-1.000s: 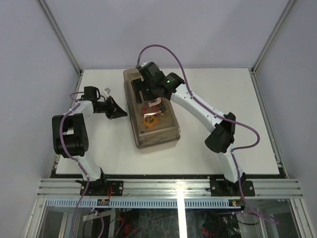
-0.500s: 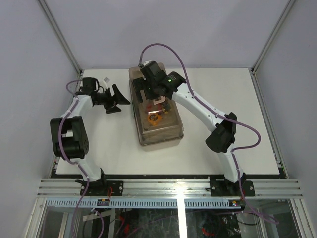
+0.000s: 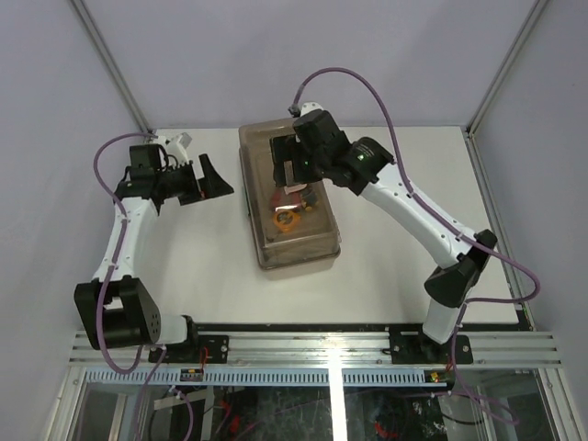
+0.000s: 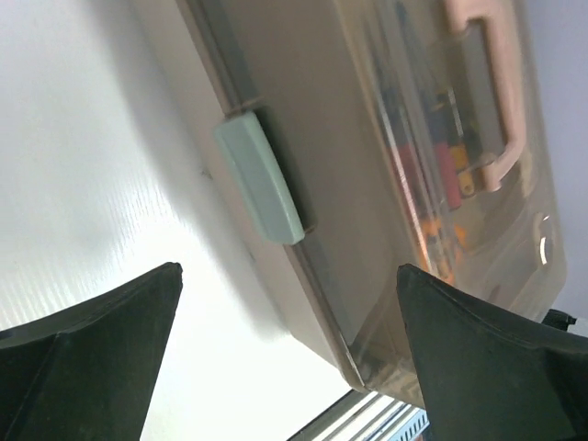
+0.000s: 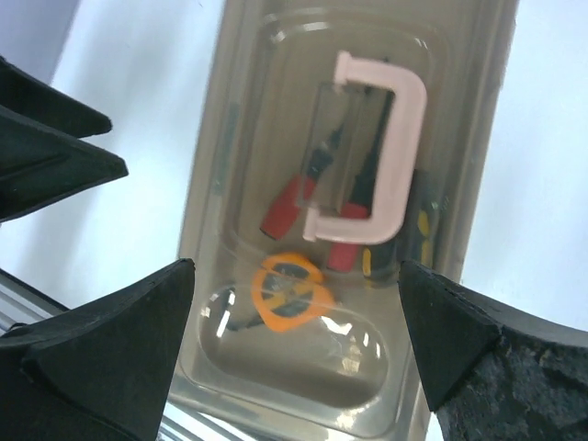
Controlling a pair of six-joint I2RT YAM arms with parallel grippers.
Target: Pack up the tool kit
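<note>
A: Where is the toolbox (image 3: 299,246)?
B: At the centre of the white surface (image 3: 413,230) in the top view. Its long axis runs from upper frame to lower frame, with the lower end leaning a little right. The brown lid (image 3: 262,197) is down and faces up.

A: And the handle?
B: The pink handle (image 5: 390,147) sits on the lid and lies along the long axis. In the right wrist view it is upper centre, a C-shape open toward frame left.

A: Are the contents visible?
B: Yes, through the lid. Red-handled pliers (image 5: 280,211) lie under the handle. An orange tape measure (image 5: 287,292) is just below them in frame. The other tools are too blurred to name.

A: The latch?
B: The green latch (image 4: 259,176) is on the long side wall facing frame left in the top view. In the left wrist view it is centre-left, and the box runs diagonally from upper left to lower right.

A: The left gripper (image 3: 214,179)?
B: Its fingers are spread wide with nothing between them. It is left of the box, pointed at the latch side and apart from it.

A: The right gripper (image 3: 292,170)?
B: It is also spread wide and holds nothing. In the top view it is over the upper half of the lid. In its wrist view the handle is framed between the fingers. It does not touch the lid.
</note>
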